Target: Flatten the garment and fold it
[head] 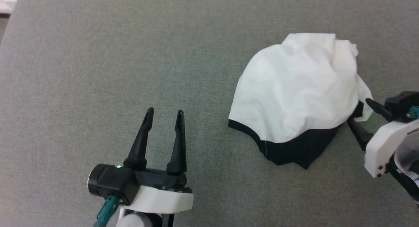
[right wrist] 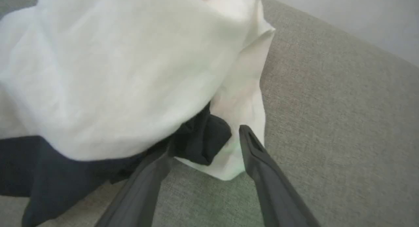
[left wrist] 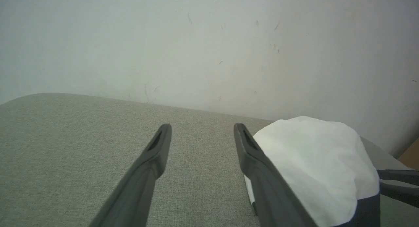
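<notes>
The garment (head: 294, 92) lies bunched in a white heap right of centre on the grey fabric surface (head: 98, 73), with black cloth showing along its near edge. My left gripper (head: 165, 112) stands open at the lower left, well clear of the heap, with nothing between its fingers. In the left wrist view the garment (left wrist: 314, 158) sits just right of the left gripper (left wrist: 203, 126). My right gripper (head: 358, 110) is open at the heap's right near corner. In the right wrist view the right gripper (right wrist: 204, 138) straddles a black fold and a white corner of the garment (right wrist: 114, 73).
The grey surface curves off at its far left corner (head: 9, 17). A pale wall (left wrist: 209, 40) rises behind the surface, and a brown object (left wrist: 410, 156) shows past its far end. Bare surface stretches left of the heap.
</notes>
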Controlling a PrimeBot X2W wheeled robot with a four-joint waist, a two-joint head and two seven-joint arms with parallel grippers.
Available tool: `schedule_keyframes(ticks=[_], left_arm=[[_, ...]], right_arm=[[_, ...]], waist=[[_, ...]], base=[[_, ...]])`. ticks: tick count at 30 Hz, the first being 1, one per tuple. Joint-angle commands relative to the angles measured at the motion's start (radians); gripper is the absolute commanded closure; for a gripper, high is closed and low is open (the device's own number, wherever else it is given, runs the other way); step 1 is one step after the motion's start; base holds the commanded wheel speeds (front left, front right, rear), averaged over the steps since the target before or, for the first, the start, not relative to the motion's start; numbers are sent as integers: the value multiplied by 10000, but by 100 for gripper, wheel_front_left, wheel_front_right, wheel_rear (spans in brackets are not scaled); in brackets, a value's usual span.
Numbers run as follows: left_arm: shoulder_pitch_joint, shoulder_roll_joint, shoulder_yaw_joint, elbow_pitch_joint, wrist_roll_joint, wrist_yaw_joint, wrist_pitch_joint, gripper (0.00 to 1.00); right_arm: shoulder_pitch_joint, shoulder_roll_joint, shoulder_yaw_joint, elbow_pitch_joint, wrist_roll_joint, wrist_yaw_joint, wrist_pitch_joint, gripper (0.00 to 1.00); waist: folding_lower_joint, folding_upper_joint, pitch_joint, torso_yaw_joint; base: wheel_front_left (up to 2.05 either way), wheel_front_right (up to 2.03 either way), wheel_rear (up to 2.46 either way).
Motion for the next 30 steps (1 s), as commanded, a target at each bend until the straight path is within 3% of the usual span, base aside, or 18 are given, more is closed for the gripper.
schedule_keyframes(ticks=[1, 6, 7, 9, 15, 20, 25, 30], left_arm=[[-141, -58, 52, 21, 83, -62, -47, 0], [-255, -270, 142, 124, 225, -259, -47, 0], [-272, -303, 158, 148, 247, -287, -47, 0], [-295, -361, 201, 194, 280, -328, -47, 0], [-233, -460, 408, 385, 320, -451, -47, 0], [-79, -493, 637, 496, 314, -613, -47, 0], [239, -510, 890, 541, 308, -702, -47, 0], [524, -524, 1035, 506, 306, -788, -47, 0]], right_arm=[[-176, -76, 96, 65, 67, -19, -77, 0], [-649, -302, 912, 705, 274, -19, -276, 0], [-722, -291, 971, 840, 325, -19, -311, 52], [-845, -248, 1058, 1040, 391, -19, -386, 100], [-1032, -173, 792, 1042, 393, -19, -958, 100], [-978, -250, -100, 554, 67, -19, -1223, 100], [-377, -134, -1794, -302, -473, -19, -994, 100], [1340, 375, -3925, -1021, -1083, -19, -430, 100]], waist=[[-2, -1, 236, 189], [-2, -1, 427, 266], [-2, -1, 446, 266], [-2, -1, 462, 242], [-2, -1, 133, -22], [-2, -1, -482, -355], [-2, -1, -1018, -699], [-2, -1, -1203, -833]], base=[[0, 0, 0], [0, 0, 0], [0, 0, 0], [0, 0, 0], [0, 0, 0], [0, 0, 0], [0, 0, 0], [0, 0, 0]])
